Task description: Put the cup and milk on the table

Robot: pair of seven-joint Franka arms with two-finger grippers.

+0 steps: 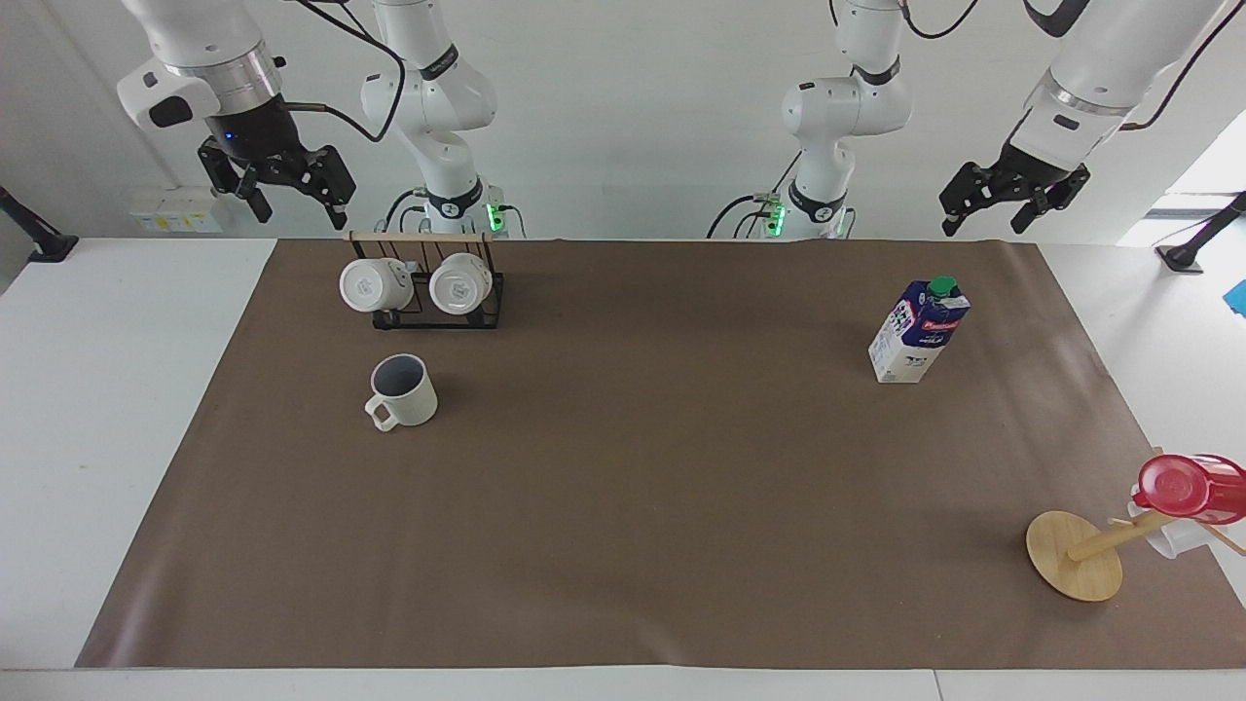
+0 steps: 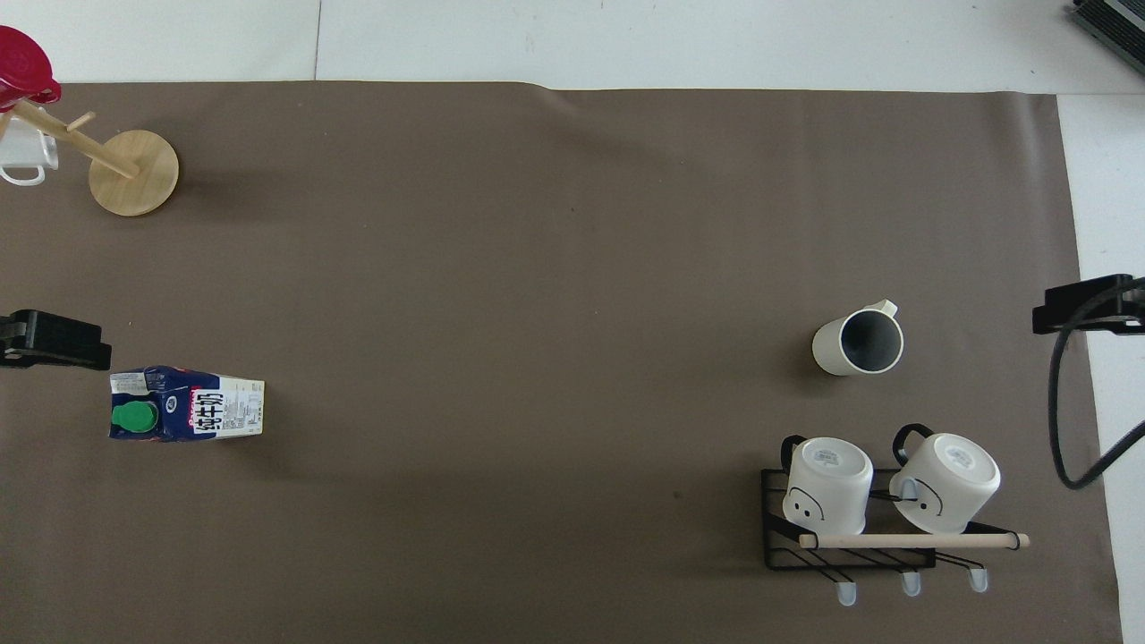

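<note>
Ribbed mug [image 1: 402, 389] left-centre, milk carton [image 1: 919, 332] right, both upright on brown mat [image 1: 642, 506]. Left end effector [image 1: 1012, 204] and right end effector [image 1: 282, 195] raised, spread, empty.

The wide brown mat [image 1: 623, 487] looks like matt paper, faintly creased, over a smooth white surface [image 1: 117, 409]. The off-white ribbed mug [image 1: 402, 390] reads as glazed ceramic, dark inside. The tall blue-and-white carton [image 1: 917, 331] is printed card with a green plastic cap [image 1: 941, 286]. Black wire rack [image 1: 438, 307] with a pale wooden rail; two glossy white mugs [image 1: 376, 284]. Light wooden stand [image 1: 1075, 556], glossy red cup [image 1: 1190, 487].
</note>
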